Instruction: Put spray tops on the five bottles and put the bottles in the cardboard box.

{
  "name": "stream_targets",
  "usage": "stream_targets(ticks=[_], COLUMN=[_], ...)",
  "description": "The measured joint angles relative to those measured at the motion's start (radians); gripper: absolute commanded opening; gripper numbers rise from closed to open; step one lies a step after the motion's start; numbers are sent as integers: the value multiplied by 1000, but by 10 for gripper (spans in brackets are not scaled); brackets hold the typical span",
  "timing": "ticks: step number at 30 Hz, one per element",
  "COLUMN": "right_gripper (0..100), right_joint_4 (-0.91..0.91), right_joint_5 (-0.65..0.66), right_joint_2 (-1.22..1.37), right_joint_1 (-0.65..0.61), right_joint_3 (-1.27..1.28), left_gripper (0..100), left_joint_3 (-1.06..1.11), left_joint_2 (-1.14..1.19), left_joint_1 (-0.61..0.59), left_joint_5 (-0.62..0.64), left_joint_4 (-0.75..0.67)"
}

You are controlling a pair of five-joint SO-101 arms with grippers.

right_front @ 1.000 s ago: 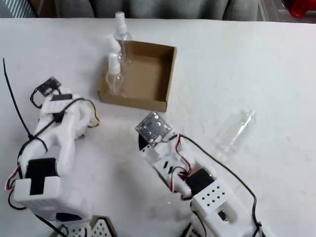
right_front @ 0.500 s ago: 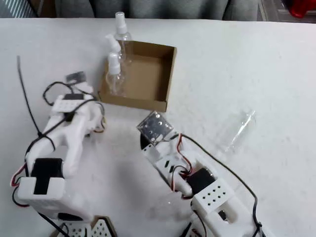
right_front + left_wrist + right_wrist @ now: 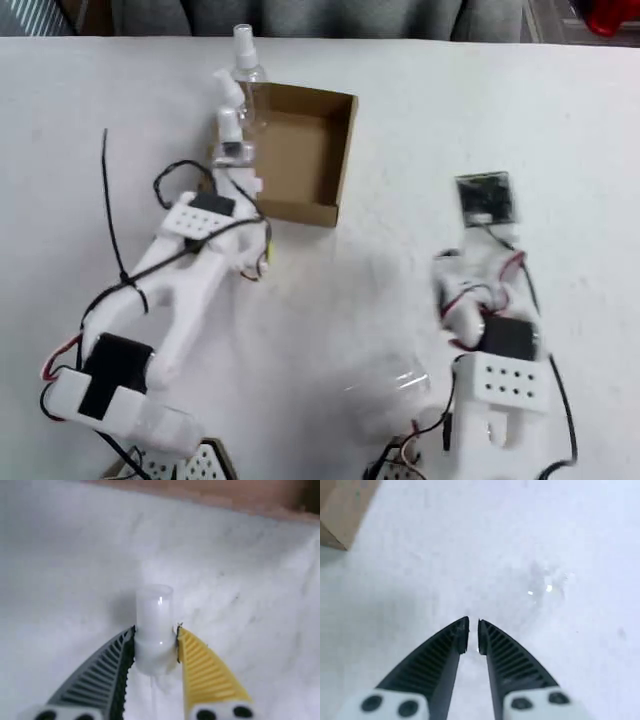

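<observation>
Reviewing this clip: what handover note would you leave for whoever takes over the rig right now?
Left gripper: jaws shut on a white spray top, beside the cardboard box.
Right gripper: jaws nearly shut, empty, above the table.
Three capped bottles stand at the box's left edge; inside or not is unclear.
A clear bottle, apparently capless, lies near the arm bases.
Left: cap the remaining bottles, box all five.

Makeshift robotics test bench; home or lab unclear. White cloth-covered table [image 3: 420,120]. Left arm [image 3: 175,280] and right arm [image 3: 495,370] are white plastic with bare wiring. Grey upholstered seat back [image 3: 330,18] at 12 o'clock, red plastic item [image 3: 612,15] at 1 o'clock.
</observation>
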Motion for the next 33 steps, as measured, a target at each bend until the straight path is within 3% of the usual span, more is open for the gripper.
stream_targets(ticks=[6,10,13,20,25,33], right_gripper=[15,15,15,15,15,15], right_joint_4=[38,74,170,476,534,690], right_joint_5=[86,172,295,497,605,672], right_joint_2=[58,104,109,115,115,114], right_joint_1=[149,169,170,170,167,-57], right_joint_3=[-2,-2,-66,-245,-256,-258], left_gripper=[21,21,34,226,250,251], left_joint_3=[0,0,0,2,2,2], left_joint_2=[0,0,0,0,0,-6], left_joint_1=[-15,-20,-38,-54,-86,-176], left_joint_5=[-43,-186,-224,-212,-141,-129], left_joint_4=[-32,-32,-35,-35,-35,-26])
